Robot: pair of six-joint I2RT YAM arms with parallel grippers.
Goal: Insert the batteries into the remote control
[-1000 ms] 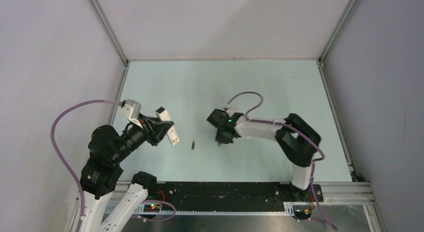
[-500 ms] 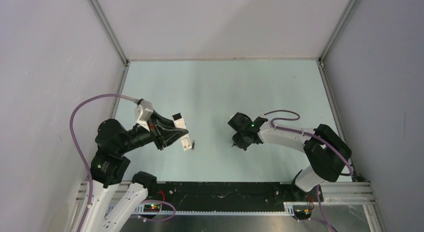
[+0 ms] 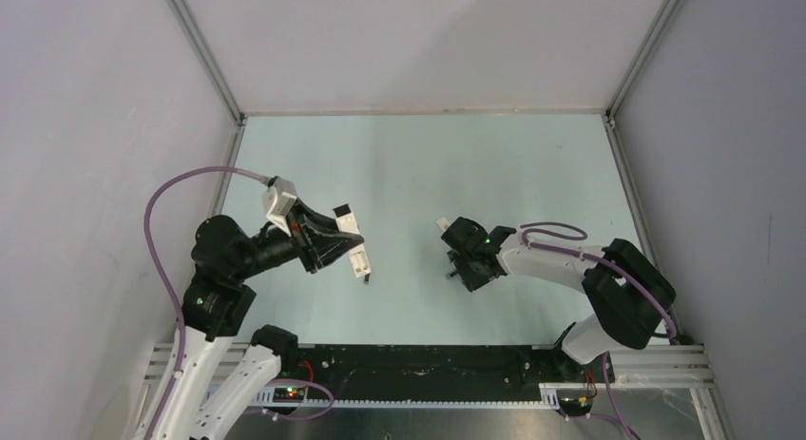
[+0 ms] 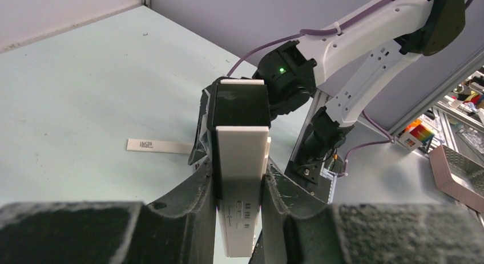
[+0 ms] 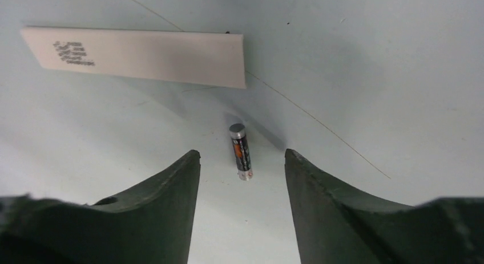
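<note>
The left gripper (image 4: 240, 174) is clamped across the broad faces of the remote (image 4: 241, 153), holding it off the table (image 5: 371, 76) left of centre, dark end pointing crosswise to the wrist; it looks a light, stiff plastic bar, so that hold should serve. The right gripper (image 5: 242, 155) hangs open and empty right of centre, its fingers either side of one battery (image 5: 240, 151) lying flat; a white strip (image 5: 142, 56) lies just beyond it. The battery is probably light, hard and smooth, apt to roll or squirt out; pinch its barrel at mid-length, ends left free.
</note>
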